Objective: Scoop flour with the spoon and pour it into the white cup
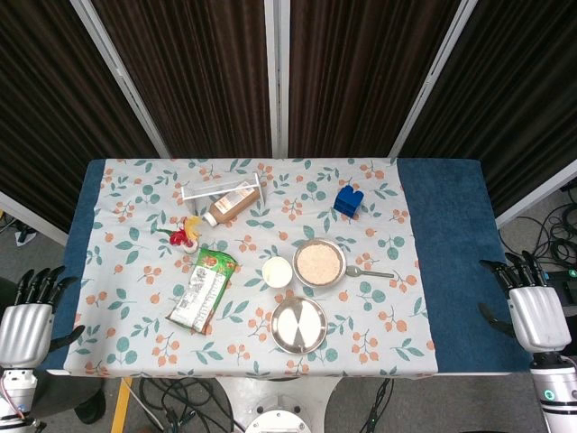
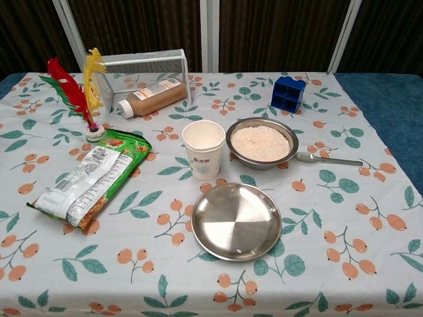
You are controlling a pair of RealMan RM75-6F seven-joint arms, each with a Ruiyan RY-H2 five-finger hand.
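My left hand (image 1: pixel 25 329) and right hand (image 1: pixel 537 311) hang off the tabletop (image 1: pixel 451 216) sides, fingers spread, holding nothing. The spoon (image 2: pixel 325 158) lies beside the flour bowl (image 2: pixel 262 142), near the white cup (image 2: pixel 203 148).

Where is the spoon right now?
The spoon lies flat on the flowery tablecloth, just right of the flour bowl in the chest view. No robot hand touches it; the blue block sits farther back.

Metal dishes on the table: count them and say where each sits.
2. The bowl of flour stands right of the white cup, with the spoon on its far side. The empty plate lies nearer the robot. None seems hidden.
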